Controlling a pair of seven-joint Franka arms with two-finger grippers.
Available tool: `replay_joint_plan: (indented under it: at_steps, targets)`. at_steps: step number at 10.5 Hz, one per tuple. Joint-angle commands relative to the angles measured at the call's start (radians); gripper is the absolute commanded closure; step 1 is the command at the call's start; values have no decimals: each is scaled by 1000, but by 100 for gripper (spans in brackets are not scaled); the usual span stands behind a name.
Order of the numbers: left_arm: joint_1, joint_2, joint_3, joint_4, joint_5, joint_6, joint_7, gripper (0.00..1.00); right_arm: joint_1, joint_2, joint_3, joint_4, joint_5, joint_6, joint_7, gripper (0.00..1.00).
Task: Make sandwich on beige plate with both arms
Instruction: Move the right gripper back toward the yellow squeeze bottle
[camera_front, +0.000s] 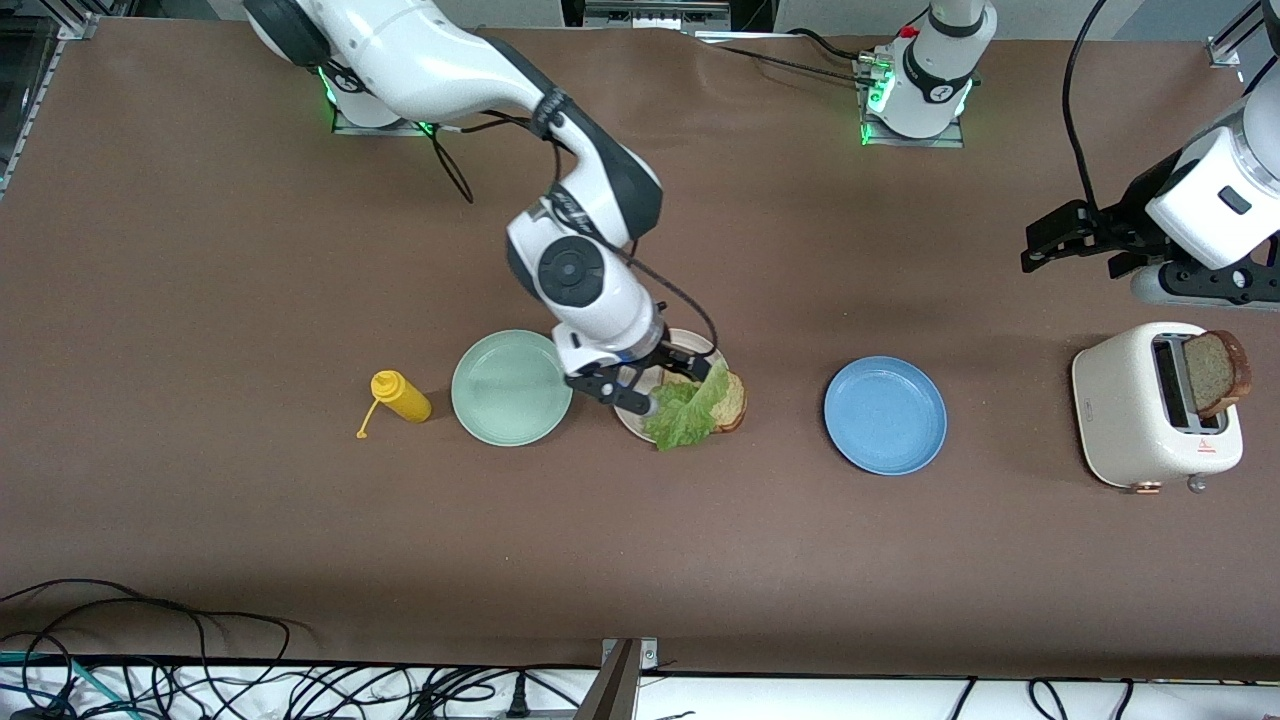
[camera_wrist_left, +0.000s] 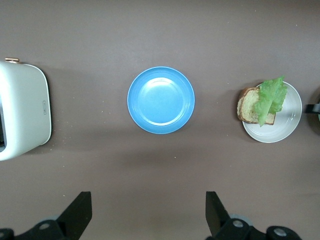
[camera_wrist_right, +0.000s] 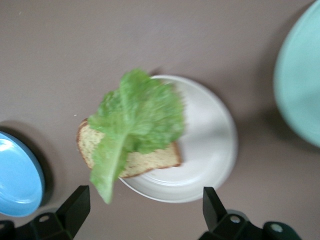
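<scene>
With one bread slice (camera_front: 733, 400) and a lettuce leaf (camera_front: 690, 408) already on the beige plate (camera_front: 630, 413), the sandwich looks about half built; the slice hangs over the plate's rim on the side toward the left arm's end of the table, and the leaf drapes over it and past the plate's edge.

Going across the front view, a yellow squeeze bottle (camera_front: 401, 396) lies nearest the right arm's end, then a mint green plate (camera_front: 511, 387), then the beige plate near the table's middle. Over that plate hangs the right gripper (camera_front: 640, 385), fingers spread wide, holding nothing.

Next comes a blue plate (camera_front: 885, 415), bare. At the left arm's end a second bread slice (camera_front: 1216, 371) stands in the toaster (camera_front: 1150, 408), so the top slice is likely what remains. Above the table beside the toaster waits the left gripper (camera_wrist_left: 148, 212), fully open and empty.
</scene>
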Motion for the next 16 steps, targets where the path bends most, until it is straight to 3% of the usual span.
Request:
replay_joint_plan:
  at_steps: [1,2,4,6,9,13,16]
  targets:
    - [26,-23,-1,-27,-25,1,8,0,-43,-72,6,-23,3,-140,-71,0]
    - [23,-23,-3,-24,-25,3,7,0,-61,-102,-8,-28,3,-215,-104,0]
    - [23,-24,-3,-21,-25,0,8,0,-64,-184,-92,-92,6,-313,-225,0]
    - [30,-24,-1,-11,-23,4,5,0,-66,-250,-178,-173,9,-320,-340,0]
    - [30,-15,-1,-15,-19,8,2,0,-64,-272,-264,-178,9,-386,-439,0]
    - [23,-15,-1,-16,-22,8,-4,0,-96,-301,-327,-179,3,-447,-489,0]
    - [24,-17,-1,-16,-16,8,-4,0,-199,-332,-303,-218,5,-447,-699,0]
